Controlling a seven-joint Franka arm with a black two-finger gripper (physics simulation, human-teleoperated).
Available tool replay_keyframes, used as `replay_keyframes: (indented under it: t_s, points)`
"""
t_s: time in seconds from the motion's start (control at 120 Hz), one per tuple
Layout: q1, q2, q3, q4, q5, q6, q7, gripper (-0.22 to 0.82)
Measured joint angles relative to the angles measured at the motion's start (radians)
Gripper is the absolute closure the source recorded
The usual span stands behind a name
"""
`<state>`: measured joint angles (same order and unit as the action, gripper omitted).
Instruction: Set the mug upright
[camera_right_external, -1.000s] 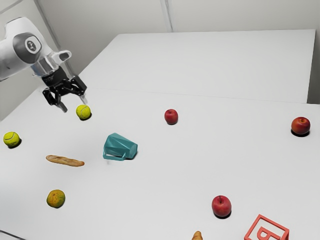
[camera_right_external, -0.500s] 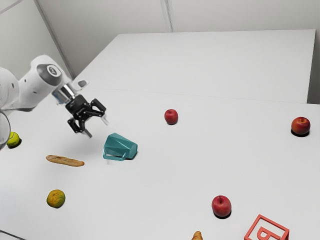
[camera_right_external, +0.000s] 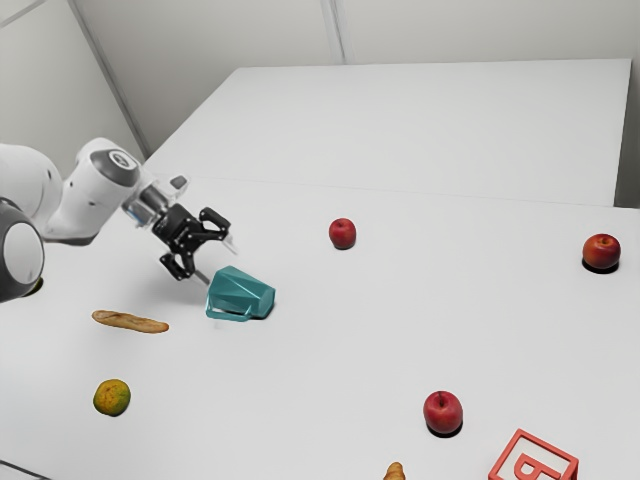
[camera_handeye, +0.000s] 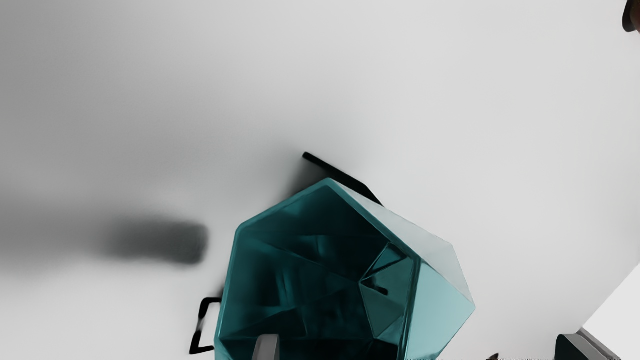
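Mug (camera_right_external: 240, 293) lay on its side, mouth toward gripper (camera_right_external: 220, 266) | fingers (camera_handeye: 267, 348) spread, one before the mouth | steady work likely meant straddling one wall, closing firmly, then turning mouth upward.

White table (camera_right_external: 330, 380) under tipped mug (camera_right_external: 240, 293), baguette (camera_right_external: 130, 321), fruit (camera_right_external: 442, 412), red block (camera_right_external: 548, 447)

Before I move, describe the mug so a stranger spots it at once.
On the white table, look in the exterior view's left half, right by the open gripper. The mug lies on its side, mouth toward the gripper. Teal, faceted and handled, it's unlike the brown bread and red apple.
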<state>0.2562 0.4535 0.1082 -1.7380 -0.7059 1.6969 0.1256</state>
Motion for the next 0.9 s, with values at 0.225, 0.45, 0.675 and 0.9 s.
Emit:
replay_keyframes:
  t_s: [0.225, 0.45, 0.675, 0.9]
  points:
    - [-0.001, 0.030, -0.009, -0.017, -0.055, -0.005, 0.003, 0.00]
    - [-0.003, 0.031, -0.029, -0.006, -0.029, 0.000, -0.007, 0.34]
    - [-0.003, 0.026, -0.033, 0.005, 0.007, 0.005, -0.030, 0.63]
    - [-0.008, 0.016, -0.057, 0.034, 0.012, 0.006, -0.051, 0.74]
